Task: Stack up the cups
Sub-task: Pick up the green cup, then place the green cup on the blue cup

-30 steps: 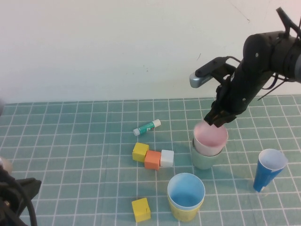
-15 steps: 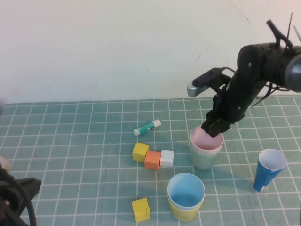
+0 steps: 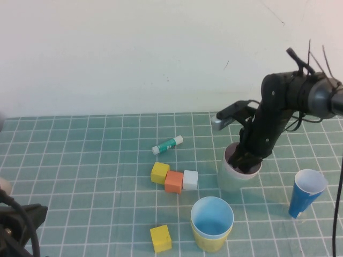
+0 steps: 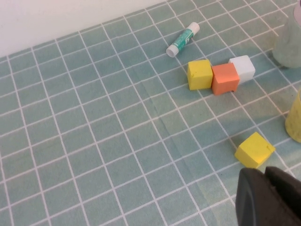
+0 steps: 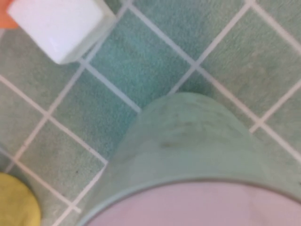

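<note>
While the left gripper (image 4: pixel 265 195) sits parked at the near left edge of the worktop (image 3: pixel 80 176) with its fingers pressed together on nothing, all the change is on the right. Nearest, the light blue cup (image 3: pixel 212 215) is already nested in the yellow cup (image 3: pixel 210 242), untouched over the last second, with a loose yellow block (image 3: pixel 161 238) to their left. Farther back, the pink cup (image 3: pixel 244 167), which a second ago stood proud of the pale green cup (image 3: pixel 231 180), now sits deep inside it, only its rim showing. The right gripper (image 3: pixel 242 158) has followed it down and reaches into the pink cup's mouth; whether its fingers are wide, narrow or gripping the rim I cannot tell. That leaves two pairs, so the job looks about half done: one pair must next go into the other. The dark blue cup (image 3: pixel 305 191) at the right is apart.
</note>
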Robot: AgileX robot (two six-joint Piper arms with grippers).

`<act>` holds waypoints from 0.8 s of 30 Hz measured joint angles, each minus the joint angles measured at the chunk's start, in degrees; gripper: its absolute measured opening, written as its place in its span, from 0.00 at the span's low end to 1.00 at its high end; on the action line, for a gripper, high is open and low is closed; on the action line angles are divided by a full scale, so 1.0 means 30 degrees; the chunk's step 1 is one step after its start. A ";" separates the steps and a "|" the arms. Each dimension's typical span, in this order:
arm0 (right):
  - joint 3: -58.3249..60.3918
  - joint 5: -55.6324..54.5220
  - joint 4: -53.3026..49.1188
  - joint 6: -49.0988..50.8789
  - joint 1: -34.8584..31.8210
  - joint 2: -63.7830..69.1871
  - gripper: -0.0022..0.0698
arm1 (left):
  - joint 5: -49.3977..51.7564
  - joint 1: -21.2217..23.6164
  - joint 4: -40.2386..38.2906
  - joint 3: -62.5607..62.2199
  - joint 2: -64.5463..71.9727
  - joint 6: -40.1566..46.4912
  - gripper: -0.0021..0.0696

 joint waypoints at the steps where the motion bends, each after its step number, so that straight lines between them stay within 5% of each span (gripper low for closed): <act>1: 0.0037 0.0031 0.0000 -0.0044 0.0000 -0.0372 0.14 | 0.0079 0.0000 -0.0047 0.0000 0.0000 0.0000 0.03; 13: 0.0037 0.5019 0.0033 -0.2248 0.1025 -0.7597 0.13 | 0.0367 0.0000 -0.0169 0.0000 0.0000 -0.0029 0.03; 24: 0.0037 0.6199 0.0155 -0.2640 0.4258 -0.6088 0.13 | 0.0779 0.0000 -0.0318 0.0000 0.0000 -0.0029 0.03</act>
